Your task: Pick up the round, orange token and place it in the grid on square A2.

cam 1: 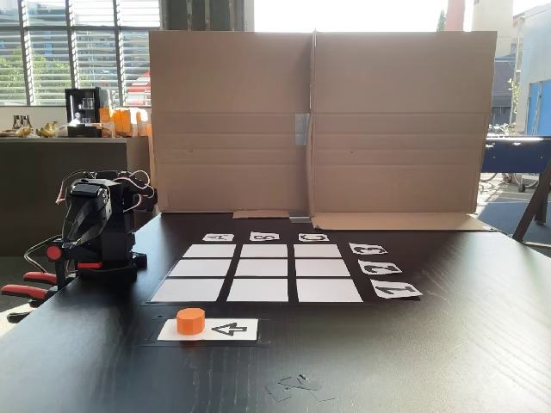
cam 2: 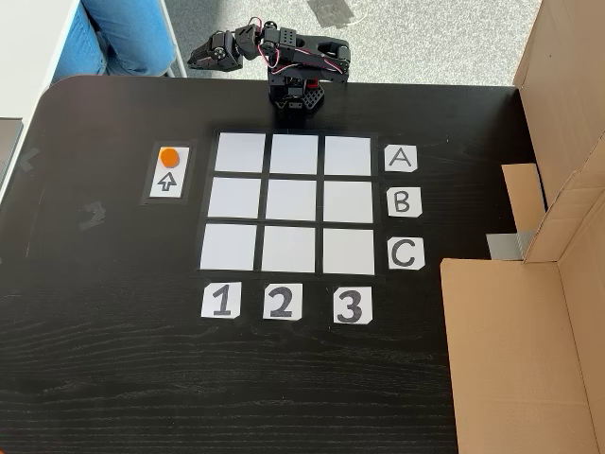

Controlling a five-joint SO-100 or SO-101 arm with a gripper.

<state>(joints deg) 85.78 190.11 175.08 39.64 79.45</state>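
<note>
The round, orange token sits upright on the end of a white strip with a black arrow, just outside the grid on the side of column 1; in the low fixed view the same token stands on the counter, in front of the grid. Being round, it has no long axis to favour. Square A2 lies two cells across from it, in the row nearest the arm. The arm is folded up at the counter's far edge, its fingers pointing off sideways, well apart from the token. They are closed; they hold nothing. The reach must swing out towards the strip.
</note>
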